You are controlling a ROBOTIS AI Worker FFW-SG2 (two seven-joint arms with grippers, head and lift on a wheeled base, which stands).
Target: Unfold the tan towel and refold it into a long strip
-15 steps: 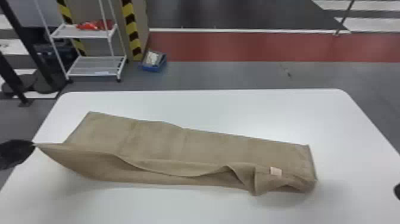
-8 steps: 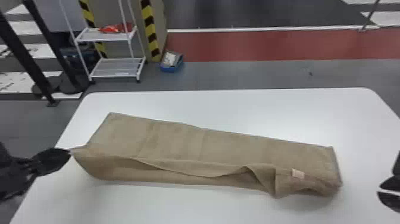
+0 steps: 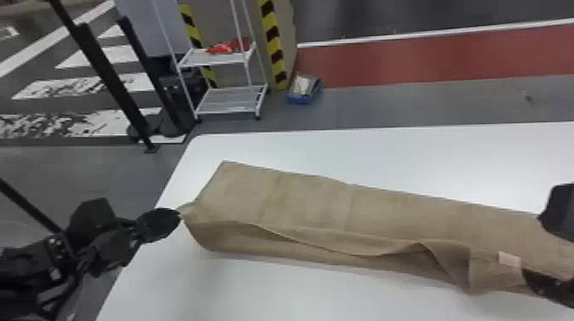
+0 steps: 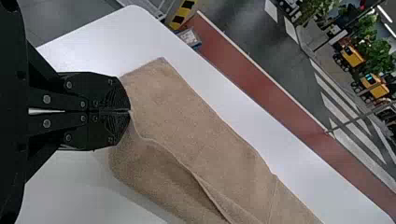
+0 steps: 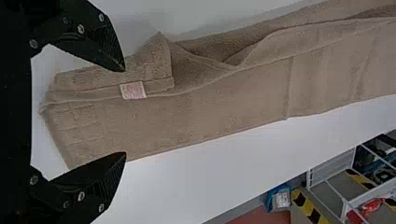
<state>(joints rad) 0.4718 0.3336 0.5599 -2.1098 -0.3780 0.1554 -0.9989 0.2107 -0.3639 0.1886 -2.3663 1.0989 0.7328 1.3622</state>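
A white table [image 3: 384, 158] with rounded corners stands on a grey floor [image 3: 410, 104], and beyond it a red strip [image 3: 405, 62] edged by a white line [image 3: 410, 35] runs before a darker floor area. In the head view, a white wire rack [image 3: 230, 107] holds something red [image 3: 224, 48] on its upper shelf, near yellow-and-black striped edging [image 3: 274, 49], a blue bin [image 3: 301, 100] and slanting black posts [image 3: 109, 79] over white floor markings. The left wrist view shows green plants [image 4: 376, 42], yellow machines [image 4: 352, 56] and bright strip lights [image 4: 384, 14] farther off.
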